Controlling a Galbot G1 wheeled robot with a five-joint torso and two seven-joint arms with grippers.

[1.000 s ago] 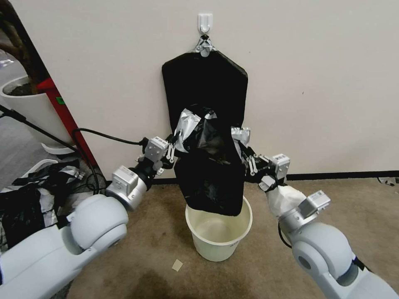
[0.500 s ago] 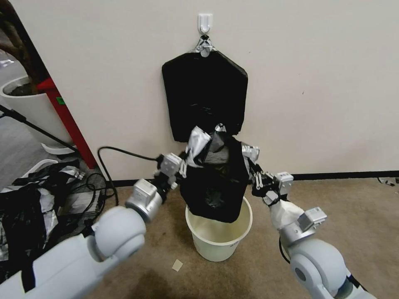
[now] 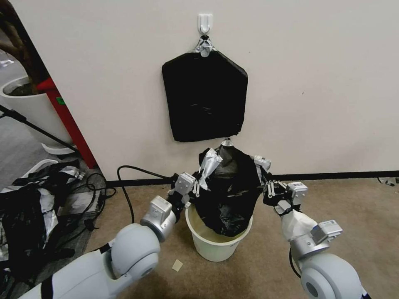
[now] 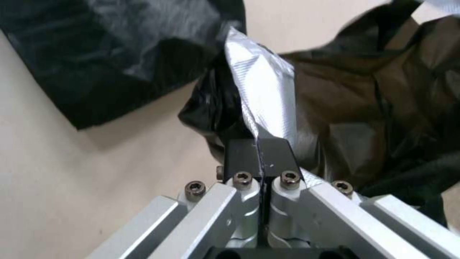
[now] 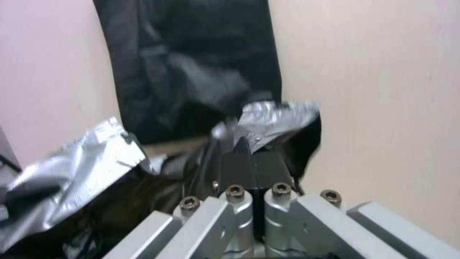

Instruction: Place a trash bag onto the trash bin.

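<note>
Thin glossy black film, crinkled and folded back to a silvery-grey underside along its top edge, makes up the trash bag [image 3: 227, 189] that we hold stretched between our two grippers, its lower end hanging inside the trash bin [image 3: 214, 243]. That bin is a smooth, round, cream-white plastic bucket with a rolled rim, standing on brown carpet close to the wall. Our left gripper [image 3: 198, 185] reaches in from the left, its arm bent at the elbow and its wrist angled up toward the bag's left edge; in the left wrist view its black fingertips [image 4: 258, 154] are pressed tight together on a silver fold of the bag [image 4: 268, 93]. Our right gripper [image 3: 266, 187] mirrors it from the other side, fingers likewise pinched closed on the bag's right edge [image 5: 273, 120]. On the wall above, a flat five-sided black pad [image 3: 204, 96] hangs from a white hook [image 3: 205, 21]. A black cable [image 3: 129, 182] loops across the floor toward our left arm.
</note>
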